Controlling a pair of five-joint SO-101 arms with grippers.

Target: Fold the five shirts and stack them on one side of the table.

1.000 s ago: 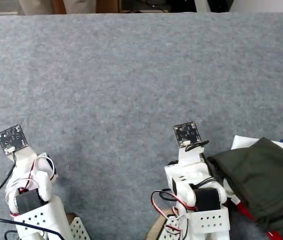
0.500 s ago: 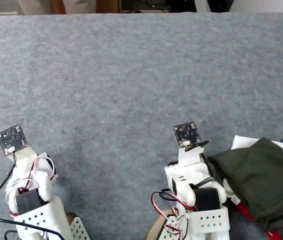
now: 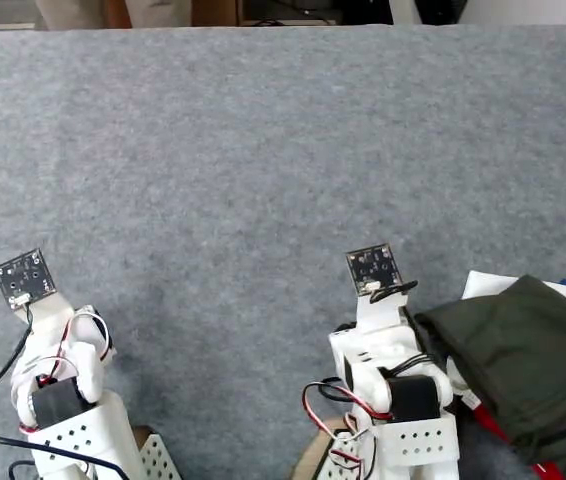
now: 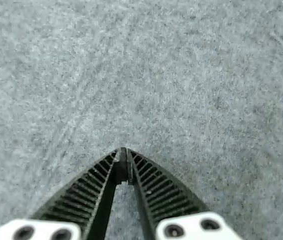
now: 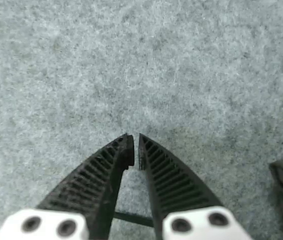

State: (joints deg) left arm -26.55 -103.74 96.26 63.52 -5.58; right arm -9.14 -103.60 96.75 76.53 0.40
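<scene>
shirts [image 3: 519,352]: piled at the near right edge of the table [image 3: 263,140], dark olive one on top, white and red edges peeking out beneath; five hard to confirm.
step: looks like resting with the stack made; task judged done or nearly so.
left gripper [image 4: 123,164]: tips pressed together, gripping nothing, above bare felt.
right gripper [image 5: 133,150]: tips all but touching, nothing between, dark cloth just beside.
doing it well: keep both arms tucked low; raise the right arm [image 3: 393,385] straight up before any swing.
in the way: right arm tight against the pile, seemingly touching; looping cables [image 3: 325,398], a possible snag.
</scene>
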